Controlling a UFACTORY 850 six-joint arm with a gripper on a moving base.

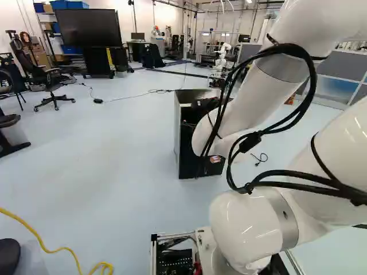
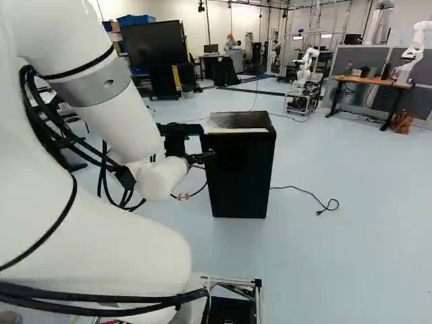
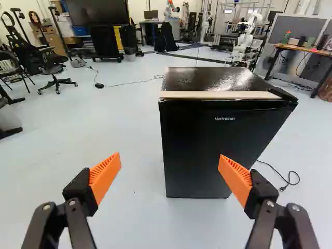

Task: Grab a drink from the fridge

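In the right base view my gripper (image 2: 202,158) reaches toward the black fridge (image 2: 239,172), overlapping its edge in that view. The wrist view has the gripper (image 3: 170,174) wide open, with orange pads (image 3: 105,175) far apart and nothing between them. Ahead of it stands the fridge (image 3: 212,145), upright on the floor, its front door closed and a pale strip along the top front edge. Beyond the arm in the left base view, the fridge (image 1: 184,137) is partly covered. The closed door hides the inside, and no drink can be seen.
A black cable (image 2: 304,192) lies on the floor beside the fridge. Farther back are an office chair (image 3: 54,70), a large screen (image 1: 89,27), a wooden-topped table (image 2: 371,82) and another robot (image 2: 307,61). A yellow cable (image 1: 54,250) lies near the base.
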